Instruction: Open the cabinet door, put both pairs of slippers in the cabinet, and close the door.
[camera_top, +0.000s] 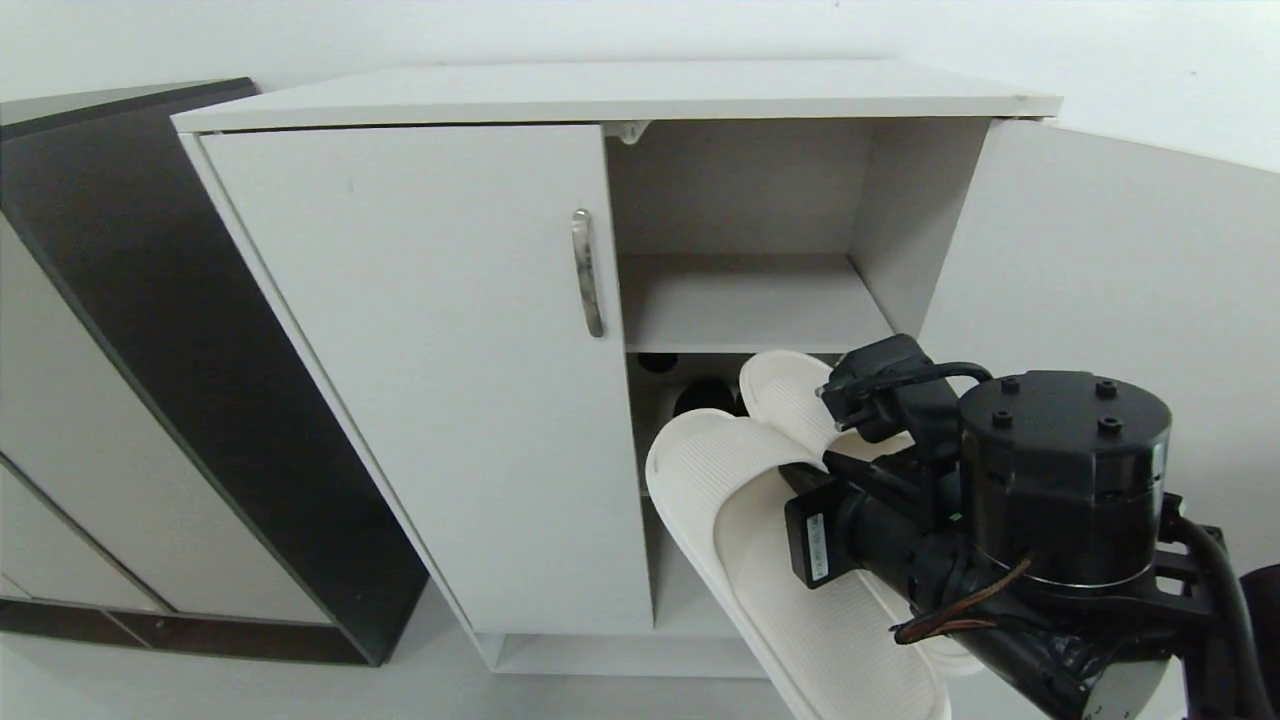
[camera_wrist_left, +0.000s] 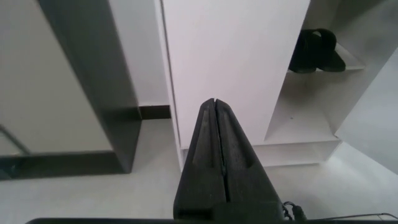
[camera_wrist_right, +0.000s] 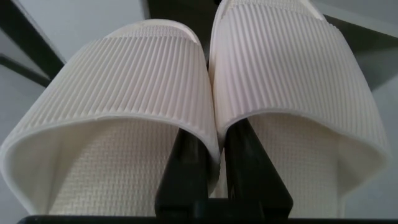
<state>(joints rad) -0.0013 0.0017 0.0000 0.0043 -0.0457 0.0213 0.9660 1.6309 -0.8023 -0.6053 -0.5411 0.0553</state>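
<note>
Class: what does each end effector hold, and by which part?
Right end effector: white slippers, pinched by their touching inner sides. Left end effector: nothing.

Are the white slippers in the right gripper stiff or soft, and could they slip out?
Probably light and soft: the white slippers look like thick foam, with ribbed straps. They may flex or sag, since the right gripper pinches only their adjoining edges. The textured foam likely resists slipping.

Ribbed, probably foam slippers (camera_wrist_right: 124, 81); matt cabinet (camera_top: 420, 380), shiny metal handle (camera_top: 587, 272).
</note>
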